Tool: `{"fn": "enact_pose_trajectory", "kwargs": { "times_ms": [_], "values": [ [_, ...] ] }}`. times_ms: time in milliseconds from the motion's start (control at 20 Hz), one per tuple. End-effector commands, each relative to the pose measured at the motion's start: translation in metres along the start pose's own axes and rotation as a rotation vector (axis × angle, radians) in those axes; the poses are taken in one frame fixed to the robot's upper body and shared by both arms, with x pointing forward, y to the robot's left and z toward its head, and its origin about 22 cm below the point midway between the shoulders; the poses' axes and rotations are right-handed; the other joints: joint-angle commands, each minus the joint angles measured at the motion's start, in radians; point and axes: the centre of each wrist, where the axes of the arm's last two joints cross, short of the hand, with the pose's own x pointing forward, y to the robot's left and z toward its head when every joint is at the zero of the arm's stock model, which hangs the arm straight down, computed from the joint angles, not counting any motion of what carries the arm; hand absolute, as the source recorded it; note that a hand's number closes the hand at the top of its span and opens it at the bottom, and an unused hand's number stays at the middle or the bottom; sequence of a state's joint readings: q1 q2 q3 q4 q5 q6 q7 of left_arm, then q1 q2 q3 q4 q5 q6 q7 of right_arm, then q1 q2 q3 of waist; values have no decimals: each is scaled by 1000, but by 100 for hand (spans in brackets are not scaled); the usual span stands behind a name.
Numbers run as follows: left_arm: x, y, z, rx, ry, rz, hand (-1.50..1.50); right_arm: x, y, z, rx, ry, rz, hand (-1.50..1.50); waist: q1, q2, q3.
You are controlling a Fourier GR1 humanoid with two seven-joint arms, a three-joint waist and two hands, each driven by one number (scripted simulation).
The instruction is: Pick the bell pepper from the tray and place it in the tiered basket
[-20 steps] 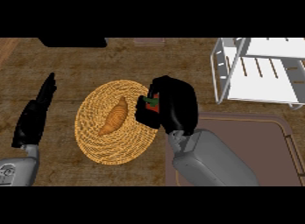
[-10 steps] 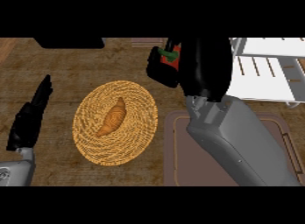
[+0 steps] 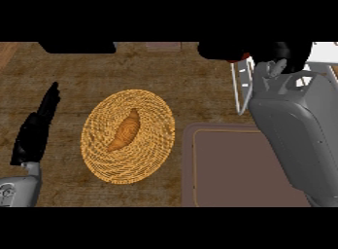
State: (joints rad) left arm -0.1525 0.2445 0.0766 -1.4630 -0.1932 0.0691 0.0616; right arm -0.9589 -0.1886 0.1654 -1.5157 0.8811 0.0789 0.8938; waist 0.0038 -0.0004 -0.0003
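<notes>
Only a red sliver of the bell pepper (image 3: 236, 59) shows, wrapped in the curled fingers of the right hand (image 3: 254, 50) at the counter's far edge, right of centre. The tiered basket (image 3: 238, 90) lies just to the right, its white left rim right beside the hand, so the drop probably needs a short rightward shift. The tray (image 3: 229, 165) sits toward the near edge. The left hand (image 3: 37, 129) rests by the left edge, fingers straight, holding nothing.

Round golden woven wicker mat (image 3: 129, 136) looks rough and matt. Right of it, the brown rectangular tray (image 3: 236, 170) is kinda smooth and matt. The dark wood-grain counter (image 3: 71, 73) under the mat looks coarse.
</notes>
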Motion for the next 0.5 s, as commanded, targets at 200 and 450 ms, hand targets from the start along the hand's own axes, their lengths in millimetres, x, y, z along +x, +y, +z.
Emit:
{"fn": "enact_pose_trajectory", "kwargs": {
  "times_ms": [200,450],
  "values": [
    [-1,-7,1,-5,11,4,0,-30,-12,-45,-67,6,185,150,3,2,0],
    [-14,-2,12,-19,10,-11,0,-60,-16,-73,-90,68,455,150,9,5,-1]
  ]
}}
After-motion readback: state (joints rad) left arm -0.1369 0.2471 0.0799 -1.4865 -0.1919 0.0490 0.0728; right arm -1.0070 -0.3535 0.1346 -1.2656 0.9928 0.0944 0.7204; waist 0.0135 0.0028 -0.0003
